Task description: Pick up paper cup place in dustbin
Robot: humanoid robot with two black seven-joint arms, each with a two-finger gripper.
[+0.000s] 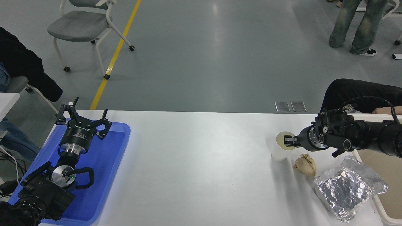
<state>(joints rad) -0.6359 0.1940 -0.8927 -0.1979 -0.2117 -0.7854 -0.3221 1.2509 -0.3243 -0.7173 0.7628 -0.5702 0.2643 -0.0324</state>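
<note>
A: Right gripper reaching into the paper cup mouth, standing upright near the table far-right. Clenched or loose? Can't tell

B: Yep. Dustbin cut off at the right edge. Left gripper spread wide over the blue tray

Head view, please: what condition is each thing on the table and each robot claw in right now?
Paper cup: upright, looks empty, on the table.
Right gripper: at the cup's rim, one finger inside; grip unclear.
Left gripper: open, parked over the blue tray.
Paper ball: crumpled, lying beside the cup.
Foil bag: crinkled, lying flat.
Dustbin: open-topped, at the table's right edge.
</note>
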